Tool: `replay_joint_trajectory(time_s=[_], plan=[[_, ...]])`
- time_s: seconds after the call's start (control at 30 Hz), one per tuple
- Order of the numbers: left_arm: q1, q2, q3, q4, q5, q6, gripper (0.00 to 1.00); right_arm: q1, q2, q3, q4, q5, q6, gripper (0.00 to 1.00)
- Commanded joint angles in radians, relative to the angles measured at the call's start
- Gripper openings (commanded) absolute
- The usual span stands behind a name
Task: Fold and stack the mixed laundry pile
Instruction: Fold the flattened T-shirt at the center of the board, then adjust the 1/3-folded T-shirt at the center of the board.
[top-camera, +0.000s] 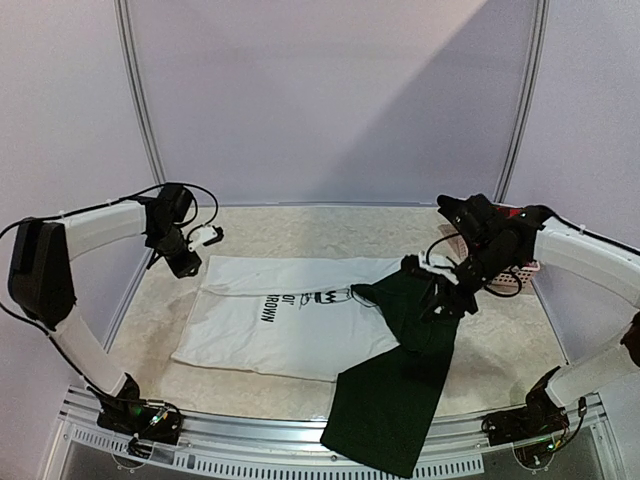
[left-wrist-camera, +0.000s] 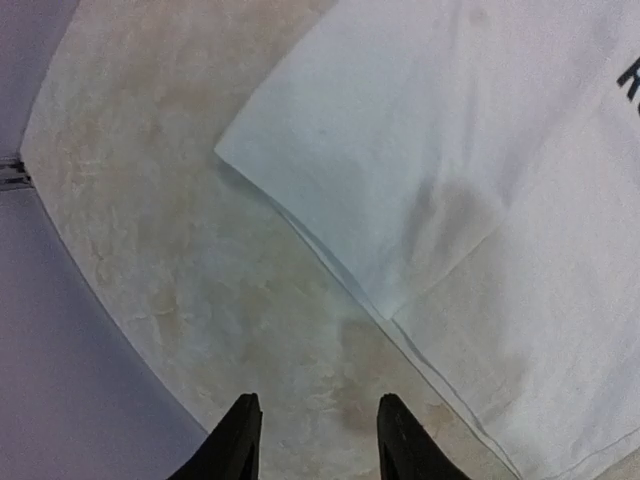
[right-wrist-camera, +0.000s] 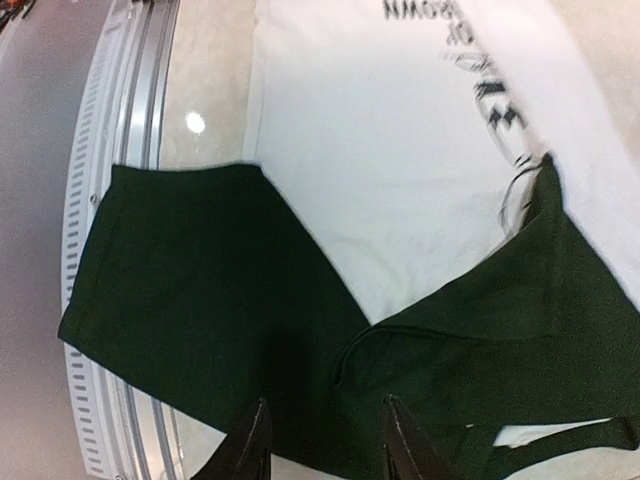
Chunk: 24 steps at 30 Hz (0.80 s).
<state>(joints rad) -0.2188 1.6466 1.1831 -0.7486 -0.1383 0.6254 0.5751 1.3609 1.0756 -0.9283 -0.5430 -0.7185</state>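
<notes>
A white T-shirt (top-camera: 290, 315) with black print lies flat in the middle of the table. A dark green garment (top-camera: 400, 370) lies over its right side and hangs past the near edge. My left gripper (top-camera: 188, 265) is open and empty, above bare table just off the shirt's far left sleeve (left-wrist-camera: 380, 190). My right gripper (top-camera: 443, 303) is open and empty, just above the dark green garment (right-wrist-camera: 220, 300) near its folded upper part. The white shirt (right-wrist-camera: 400, 150) also shows in the right wrist view. No checked flannel shirt is in view.
A pink perforated basket (top-camera: 520, 268) sits at the far right behind my right arm. The beige table (top-camera: 150, 300) has a metal rail (top-camera: 250, 430) along its near edge. Lilac walls close in the back and sides.
</notes>
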Motion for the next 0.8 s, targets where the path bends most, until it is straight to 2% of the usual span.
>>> replay_joint_trajectory(time_s=[0.0,0.07,0.13,0.23,0.33,0.53,0.77], plan=[[-0.032,-0.077,0.005,0.15,0.029,-0.115,0.42,-0.073,0.074,0.101,0.044,-0.051,0.045,0.37],[-0.034,-0.049,0.026,0.237,0.012,-0.258,0.42,-0.079,0.16,0.133,0.109,0.0,0.167,0.37],[-0.034,0.0,0.073,0.257,0.02,-0.421,0.41,-0.08,0.265,0.174,0.14,0.016,0.292,0.37],[-0.033,0.068,0.117,0.256,0.111,-0.61,0.38,-0.08,0.372,0.237,0.137,0.008,0.357,0.39],[-0.031,0.117,0.114,0.275,0.169,-0.762,0.35,-0.083,0.489,0.308,0.101,0.087,0.366,0.41],[-0.027,0.202,0.058,0.305,0.296,-0.848,0.28,-0.114,0.549,0.317,0.116,0.149,0.406,0.47],[-0.028,0.293,0.091,0.182,0.26,-0.847,0.23,-0.156,0.625,0.328,0.106,0.121,0.432,0.48]])
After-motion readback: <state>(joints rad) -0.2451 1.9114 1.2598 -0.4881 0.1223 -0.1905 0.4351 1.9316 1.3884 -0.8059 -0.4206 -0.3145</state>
